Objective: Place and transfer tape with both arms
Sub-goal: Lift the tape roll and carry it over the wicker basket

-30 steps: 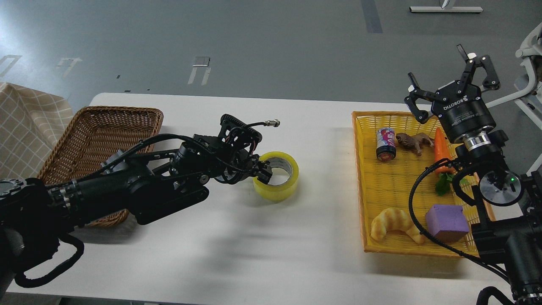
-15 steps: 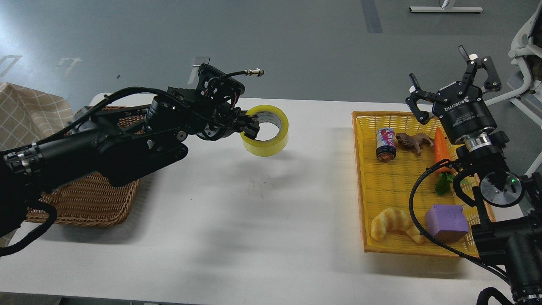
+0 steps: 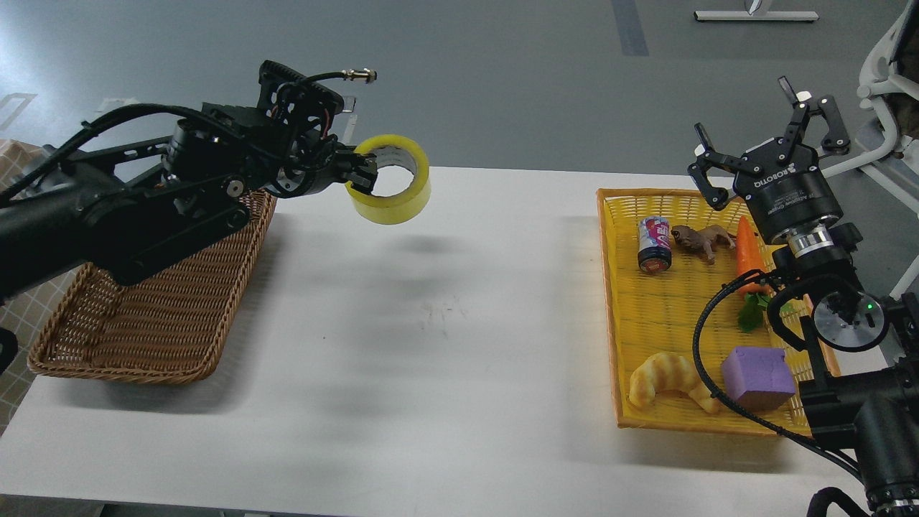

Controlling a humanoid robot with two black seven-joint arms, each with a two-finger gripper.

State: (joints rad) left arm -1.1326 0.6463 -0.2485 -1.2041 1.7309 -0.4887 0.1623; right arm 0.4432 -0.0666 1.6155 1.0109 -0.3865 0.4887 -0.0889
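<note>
My left gripper [image 3: 361,173] is shut on the left rim of the yellow tape roll [image 3: 393,181] and holds it in the air above the table's far edge, just right of the brown wicker basket [image 3: 143,301]. The roll's grey-white core faces up and towards me. My right gripper [image 3: 772,140] is open and empty, fingers spread and pointing up, above the far right corner of the yellow tray [image 3: 614,301].
The yellow tray holds a can [image 3: 655,244], a toy animal [image 3: 702,240], a carrot [image 3: 748,255], a croissant [image 3: 668,379] and a purple block [image 3: 757,377]. The white table [image 3: 431,373] lies between basket and tray. A checked cloth [image 3: 21,301] is at the left.
My left gripper has lifted the tape roll off the table and carried it up and to the left, towards the wicker basket. The right arm has not moved.
</note>
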